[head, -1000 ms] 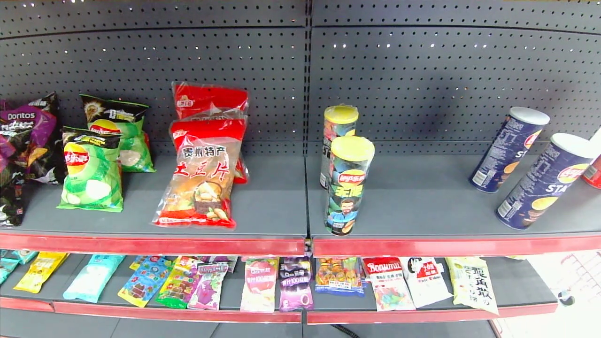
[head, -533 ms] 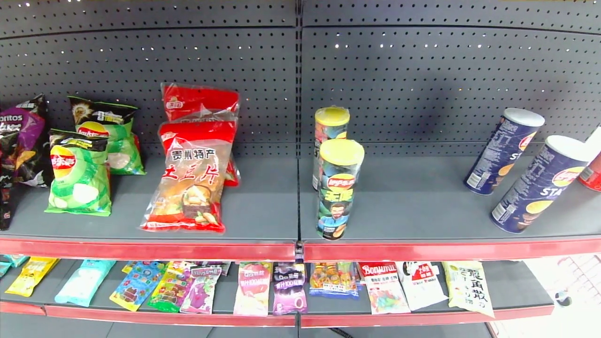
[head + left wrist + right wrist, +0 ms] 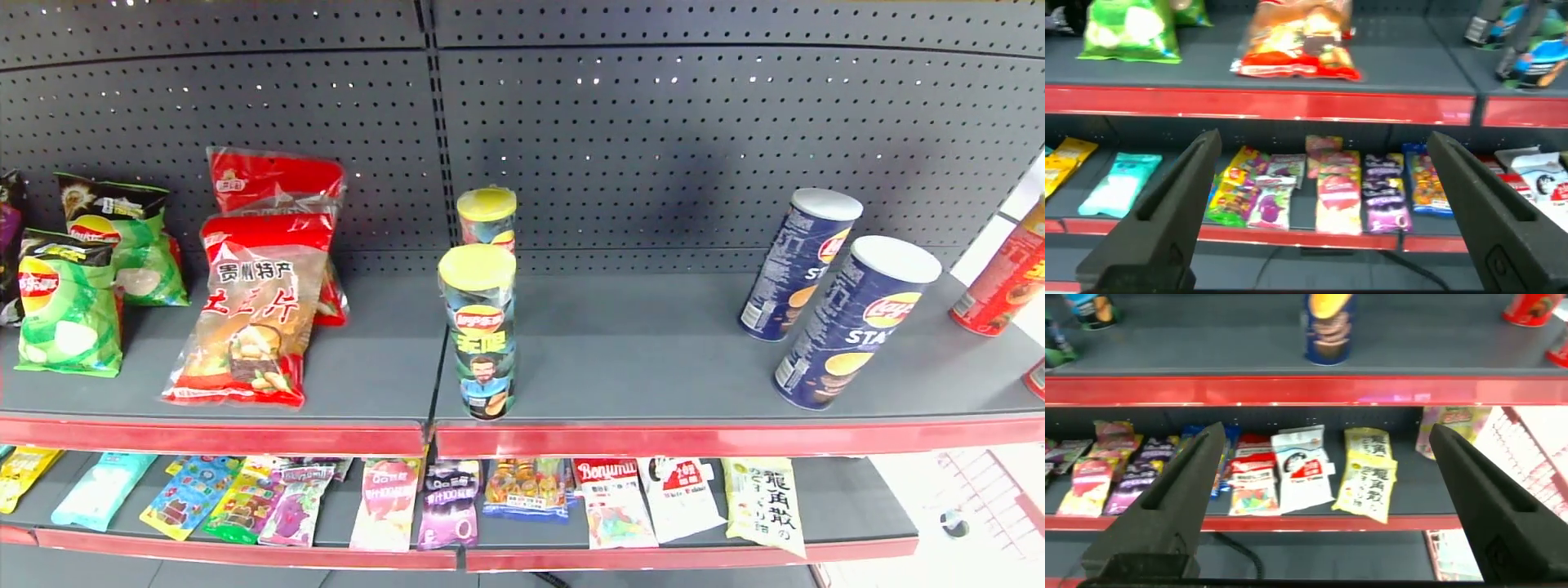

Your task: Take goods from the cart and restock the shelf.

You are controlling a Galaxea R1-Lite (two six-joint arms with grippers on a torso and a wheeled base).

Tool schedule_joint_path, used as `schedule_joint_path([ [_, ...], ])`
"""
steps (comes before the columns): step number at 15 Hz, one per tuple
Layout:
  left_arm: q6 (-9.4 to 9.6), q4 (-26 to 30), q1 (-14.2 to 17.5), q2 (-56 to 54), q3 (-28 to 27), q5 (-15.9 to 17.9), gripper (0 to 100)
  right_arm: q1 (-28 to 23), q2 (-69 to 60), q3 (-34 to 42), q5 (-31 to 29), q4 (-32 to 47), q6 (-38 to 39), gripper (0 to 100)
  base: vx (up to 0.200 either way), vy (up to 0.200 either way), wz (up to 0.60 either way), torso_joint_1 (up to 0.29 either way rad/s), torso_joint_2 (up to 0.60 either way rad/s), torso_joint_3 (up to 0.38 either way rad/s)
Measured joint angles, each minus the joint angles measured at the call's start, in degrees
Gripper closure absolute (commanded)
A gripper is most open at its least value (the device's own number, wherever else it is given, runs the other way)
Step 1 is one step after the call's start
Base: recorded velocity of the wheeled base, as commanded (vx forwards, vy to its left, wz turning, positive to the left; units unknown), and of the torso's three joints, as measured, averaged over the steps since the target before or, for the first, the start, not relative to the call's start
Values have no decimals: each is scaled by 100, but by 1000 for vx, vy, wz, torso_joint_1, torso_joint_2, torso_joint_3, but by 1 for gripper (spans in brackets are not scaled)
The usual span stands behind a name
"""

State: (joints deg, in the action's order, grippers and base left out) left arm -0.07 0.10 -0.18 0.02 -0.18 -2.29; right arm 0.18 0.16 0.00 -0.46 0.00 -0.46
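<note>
Left tool (image 3: pixel 1323 143) hangs splayed wide, holding nothing, before the shelf (image 3: pixel 653 351); right tool (image 3: pixel 1327 433) likewise spread, facing snack packets (image 3: pixel 1302 469).

— Can you make out any writing on the upper shelf (image 3: pixel 653 351)?
— Bold red characters across the clear-fronted red snack bag (image 3: pixel 245 318), a red logo badge on the yellow-lidded canister (image 3: pixel 482 335), white capitals on the dark blue canister (image 3: pixel 853 322).
— Lower down?
— Black characters on the pale yellow pouch (image 3: pixel 763 505).

Bright light; glare on shelf (image 3: pixel 1388 396).
</note>
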Motion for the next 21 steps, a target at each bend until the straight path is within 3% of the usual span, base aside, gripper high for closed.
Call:
schedule_joint_path([
  [15, 0, 0, 0, 0, 0, -2, 0, -5, -5, 0, 2, 0, 11, 0, 0, -200, 0, 4, 1, 3],
  [21, 0, -2, -9, 0, 0, 2, 0, -9, -5, 0, 2, 0, 13, 0, 0, 0, 0, 0, 0, 0],
])
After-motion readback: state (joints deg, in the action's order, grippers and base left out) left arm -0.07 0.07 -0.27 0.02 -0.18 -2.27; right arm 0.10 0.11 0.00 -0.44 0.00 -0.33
